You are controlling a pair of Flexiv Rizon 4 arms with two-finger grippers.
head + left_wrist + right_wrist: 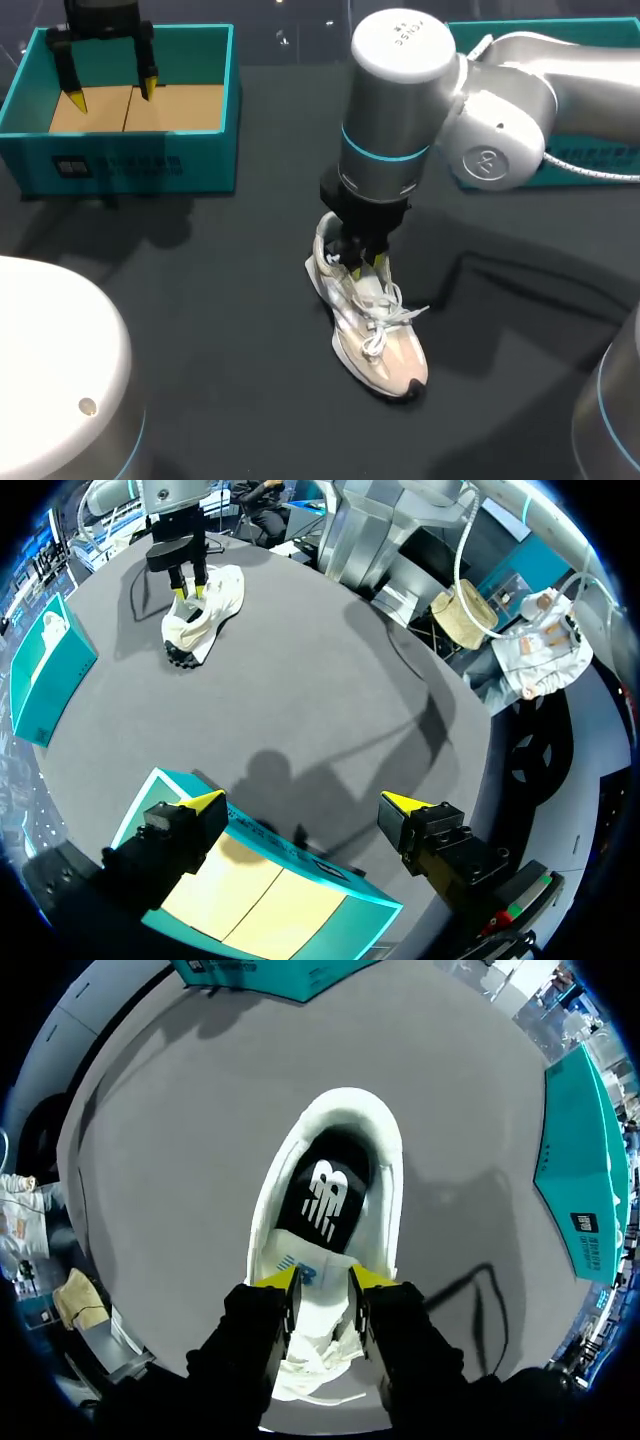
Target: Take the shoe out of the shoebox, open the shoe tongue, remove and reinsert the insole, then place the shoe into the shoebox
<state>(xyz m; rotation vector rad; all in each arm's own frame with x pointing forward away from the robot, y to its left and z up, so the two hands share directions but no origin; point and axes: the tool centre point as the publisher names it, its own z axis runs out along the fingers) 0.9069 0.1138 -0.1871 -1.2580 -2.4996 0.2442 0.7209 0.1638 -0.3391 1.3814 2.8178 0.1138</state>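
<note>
A white and beige shoe (372, 325) stands upright on the dark table, toe towards the front. My right gripper (367, 266) comes down from above onto its opening. In the right wrist view the right gripper (324, 1278) is shut on the white shoe tongue (316, 1278), which sits between both yellow tips. Ahead of them the black insole (325, 1192) lies inside the shoe (385, 1170). The teal shoebox (130, 165) stands at the back left with a cardboard floor. My left gripper (113, 94) hangs open over it with nothing held; the left gripper (305, 802) is above the shoebox (300, 852).
A second teal box stands at the back right behind my right arm, and shows as the box (585, 1170) beside the shoe. From the left wrist view the shoe (205, 615) and the right gripper (190, 578) stand far across the table.
</note>
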